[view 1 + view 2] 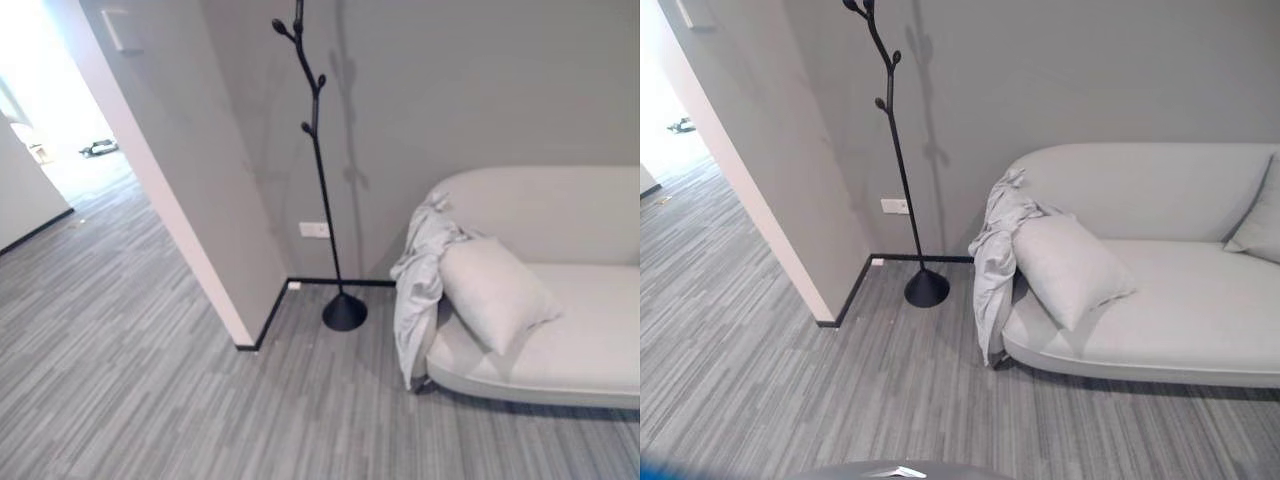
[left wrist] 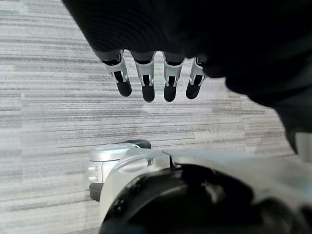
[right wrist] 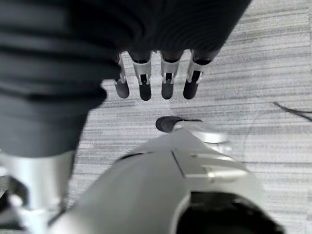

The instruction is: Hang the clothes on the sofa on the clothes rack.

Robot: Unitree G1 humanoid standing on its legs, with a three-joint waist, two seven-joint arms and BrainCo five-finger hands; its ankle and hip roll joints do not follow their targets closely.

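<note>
Hanging over striped grey carpet, the left hand shows in its wrist view with fingers straight, slightly apart and holding nothing. The right hand shows the same in its own wrist view: fingers straight in a row above the carpet, with nothing between them.

Farther out, in the head views, the carpet runs up to a pale sofa on the right. A light grey garment is draped over the sofa's left arm; its top is bunched on the upper edge of the arm and its lower part hangs down the outside, ending near the floor. A cushion leans tilted on the seat just beside the garment and touches it. Part of a second cushion leans against the backrest at the far right edge of the right eye view.

To the left of the sofa, near but apart from the garment, stands a black rack: a thin, slightly bent pole with short knob-ended branches, rising from a round base on the floor close to the wall. Its branches are bare. Behind the pole, low on the grey wall, sits a white socket. Farther left, a wall corner juts forward, and past it a corridor leads off into bright light.
</note>
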